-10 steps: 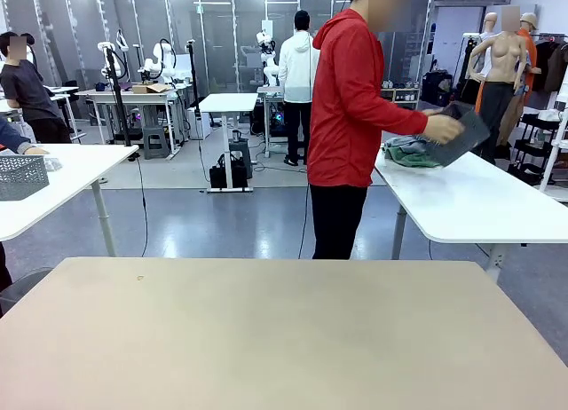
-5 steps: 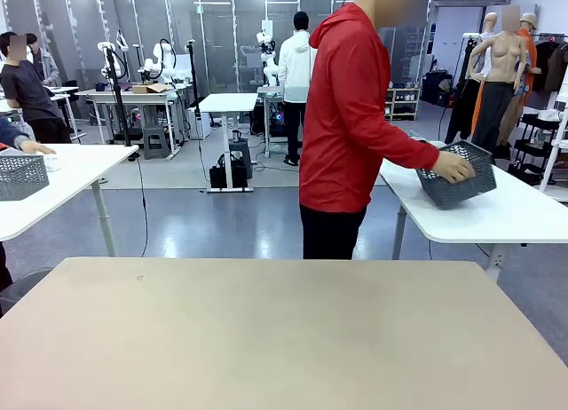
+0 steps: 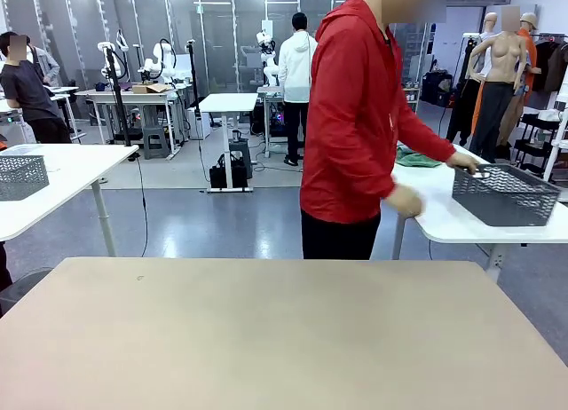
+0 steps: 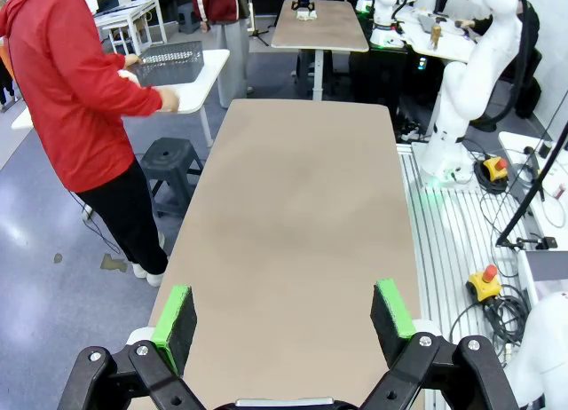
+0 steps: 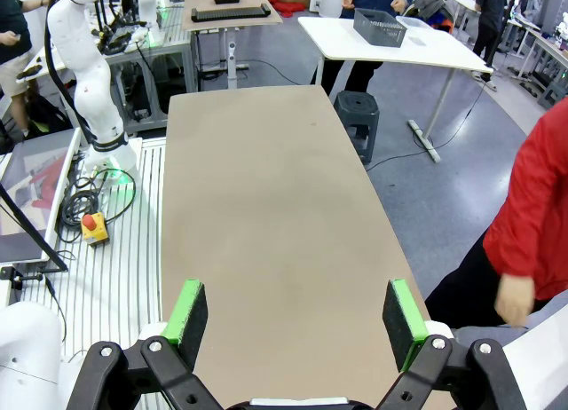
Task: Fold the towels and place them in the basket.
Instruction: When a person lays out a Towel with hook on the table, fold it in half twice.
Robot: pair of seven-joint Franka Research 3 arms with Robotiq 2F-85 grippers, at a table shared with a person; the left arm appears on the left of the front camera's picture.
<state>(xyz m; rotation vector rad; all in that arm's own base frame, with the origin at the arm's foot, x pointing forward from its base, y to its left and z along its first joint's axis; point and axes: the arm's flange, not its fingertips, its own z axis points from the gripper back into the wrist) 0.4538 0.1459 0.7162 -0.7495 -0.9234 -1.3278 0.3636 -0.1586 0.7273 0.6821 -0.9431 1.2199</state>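
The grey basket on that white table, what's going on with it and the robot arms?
A person in a red top stands at the white side table, one hand on the rim of the grey basket set there. A green towel lies bunched on that table nearby. The robot's left gripper and right gripper hang open above the beige table, holding nothing. Folding has not started.

Bright, even light from overhead all around me: the table (image 3: pixel 266 339) is matte with barely a shadow, and pale glare streaks the glossy floor (image 3: pixel 222 224). The person's hand (image 3: pixel 406 201) smears with motion, while the basket (image 3: pixel 506 195) nearby is sharp. My wrist cameras bend straight lines a little toward the corners.
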